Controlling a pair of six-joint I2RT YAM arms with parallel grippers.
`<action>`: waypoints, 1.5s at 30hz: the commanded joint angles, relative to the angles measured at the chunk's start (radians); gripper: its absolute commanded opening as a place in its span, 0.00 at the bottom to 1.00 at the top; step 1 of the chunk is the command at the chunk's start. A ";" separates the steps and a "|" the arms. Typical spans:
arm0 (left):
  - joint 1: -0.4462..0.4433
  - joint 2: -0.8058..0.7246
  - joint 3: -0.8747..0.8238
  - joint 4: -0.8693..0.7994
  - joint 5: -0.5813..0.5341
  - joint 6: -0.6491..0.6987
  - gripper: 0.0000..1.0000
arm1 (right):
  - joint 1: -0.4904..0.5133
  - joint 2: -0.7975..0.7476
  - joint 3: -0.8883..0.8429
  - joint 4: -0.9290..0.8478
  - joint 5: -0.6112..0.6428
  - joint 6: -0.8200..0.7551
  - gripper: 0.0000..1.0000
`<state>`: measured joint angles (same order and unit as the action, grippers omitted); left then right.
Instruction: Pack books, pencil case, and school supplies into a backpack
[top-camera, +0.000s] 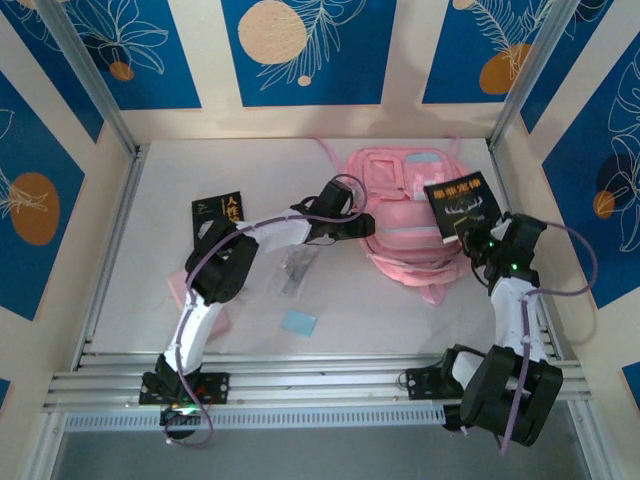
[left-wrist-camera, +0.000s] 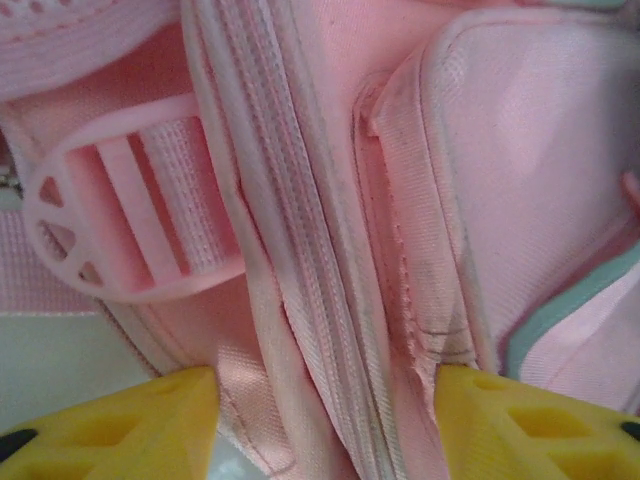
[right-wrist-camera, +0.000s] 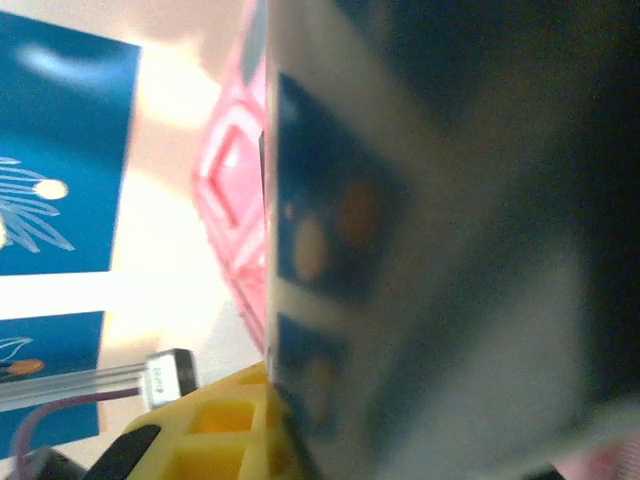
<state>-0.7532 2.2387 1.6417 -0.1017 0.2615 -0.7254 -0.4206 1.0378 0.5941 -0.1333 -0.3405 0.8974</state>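
The pink backpack (top-camera: 405, 215) lies flat at the back of the table. My left gripper (top-camera: 362, 226) is at its left edge. In the left wrist view it (left-wrist-camera: 325, 405) stands open, a fold of the backpack's (left-wrist-camera: 300, 250) zip edge between the yellow fingertips (left-wrist-camera: 120, 425). My right gripper (top-camera: 476, 240) is shut on one black book (top-camera: 461, 204), held tilted over the backpack's right side; its glossy cover (right-wrist-camera: 420, 250) fills the right wrist view beside one yellow finger (right-wrist-camera: 200, 425). A second book (top-camera: 218, 210) lies at the left. The pale-pink pencil case (top-camera: 213, 320) lies partly under my left arm.
A clear plastic bag (top-camera: 297, 268) of grey items and a light-blue square pad (top-camera: 298, 323) lie on the table to the left of the backpack. A pink strap buckle (left-wrist-camera: 110, 225) sits left of the zip. Metal rails (top-camera: 320, 385) run along the near edge.
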 joint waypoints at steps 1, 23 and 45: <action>-0.011 0.041 0.036 -0.067 -0.036 0.029 0.43 | -0.019 0.026 -0.067 0.135 -0.079 0.014 0.00; 0.166 -0.363 -0.469 -0.027 -0.189 0.137 0.27 | 0.374 0.484 0.228 0.234 -0.236 0.022 0.00; -0.016 -0.111 0.165 -0.509 -0.039 0.844 0.66 | -0.031 0.146 0.249 -0.126 -0.338 -0.122 0.00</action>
<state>-0.7494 2.0552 1.7531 -0.5098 0.2020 0.0231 -0.4252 1.2213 0.8711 -0.2516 -0.5781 0.8104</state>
